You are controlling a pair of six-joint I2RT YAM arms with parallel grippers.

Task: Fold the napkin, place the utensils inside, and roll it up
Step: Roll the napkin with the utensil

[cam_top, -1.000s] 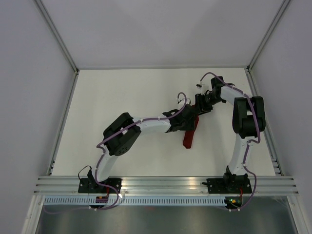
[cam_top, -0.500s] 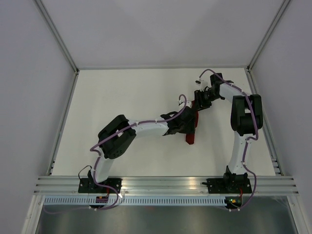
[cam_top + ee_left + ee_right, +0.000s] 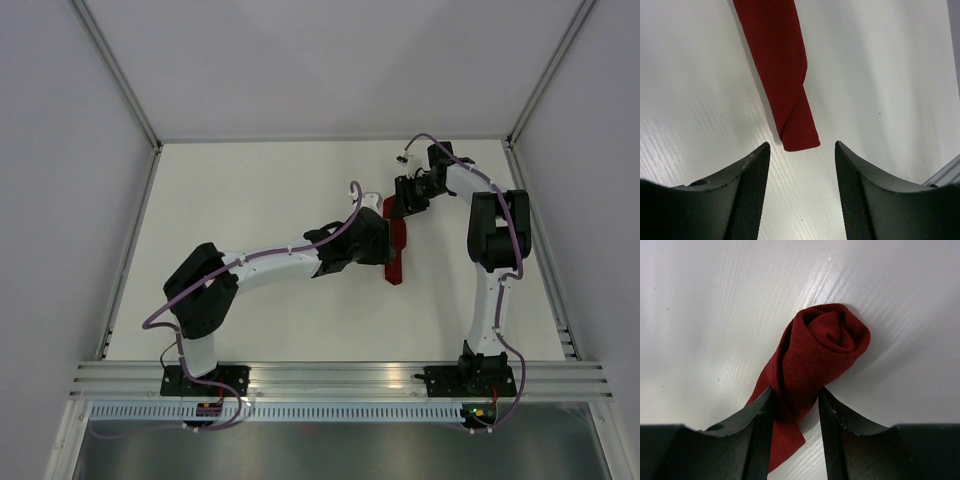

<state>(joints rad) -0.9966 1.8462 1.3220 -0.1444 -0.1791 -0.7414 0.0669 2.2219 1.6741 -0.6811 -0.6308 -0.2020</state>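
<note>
Gripping the rolled napkin (image 3: 825, 345), right end effector (image 3: 795, 396); left end effector (image 3: 801, 150) open.

Rolled napkin (image 3: 396, 258) on the surface (image 3: 250, 200), right of centre, long axis running near to far. The left tool (image 3: 372, 243) stands just left of the roll, whose near end lies ahead of the gap between its spread fingers. The right tool (image 3: 408, 193) sits at the far end, fingers pressed against both sides.
</note>
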